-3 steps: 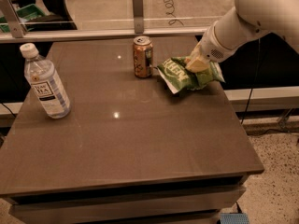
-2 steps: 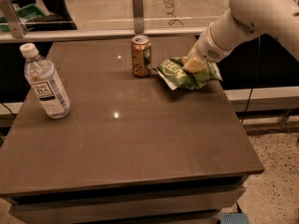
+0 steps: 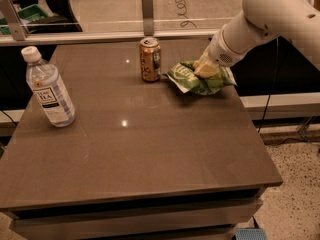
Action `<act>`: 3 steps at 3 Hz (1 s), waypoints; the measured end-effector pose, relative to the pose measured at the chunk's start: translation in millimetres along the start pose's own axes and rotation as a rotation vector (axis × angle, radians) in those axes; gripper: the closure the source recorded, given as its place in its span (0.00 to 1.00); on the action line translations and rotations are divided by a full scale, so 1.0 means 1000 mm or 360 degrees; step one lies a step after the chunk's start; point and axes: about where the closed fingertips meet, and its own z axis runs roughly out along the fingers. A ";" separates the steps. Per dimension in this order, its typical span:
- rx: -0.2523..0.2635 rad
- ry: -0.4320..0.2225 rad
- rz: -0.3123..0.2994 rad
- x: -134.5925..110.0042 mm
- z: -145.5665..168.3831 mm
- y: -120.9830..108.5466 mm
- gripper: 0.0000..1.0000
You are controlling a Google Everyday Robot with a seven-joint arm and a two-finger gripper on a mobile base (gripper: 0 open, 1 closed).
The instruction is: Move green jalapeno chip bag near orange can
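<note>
The green jalapeno chip bag [image 3: 184,77] lies crumpled at the back right of the brown table [image 3: 150,154]. Its left end is just right of the orange can [image 3: 150,60], with a narrow gap between them. The can stands upright near the table's back edge. My gripper [image 3: 206,70] reaches in from the upper right on the white arm [image 3: 270,14]. It presses down into the top of the bag, partly open on its crinkled middle, and the bag hides the fingertips in part.
A clear plastic bottle with a white cap [image 3: 49,91] stands at the left of the table. A metal rail with a post [image 3: 147,4] runs along the back edge. The table's right edge is close to the bag.
The gripper and the bag have shifted slightly left, bringing the bag's left end closer to the can. The can has shifted slightly left, and the bottle has not moved.
</note>
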 end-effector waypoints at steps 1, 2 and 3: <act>-0.0010 -0.0008 0.0009 -0.002 0.003 -0.002 0.59; -0.0010 -0.0008 0.0009 -0.002 0.003 -0.002 0.35; -0.0037 -0.0026 0.0023 -0.006 0.008 -0.005 0.12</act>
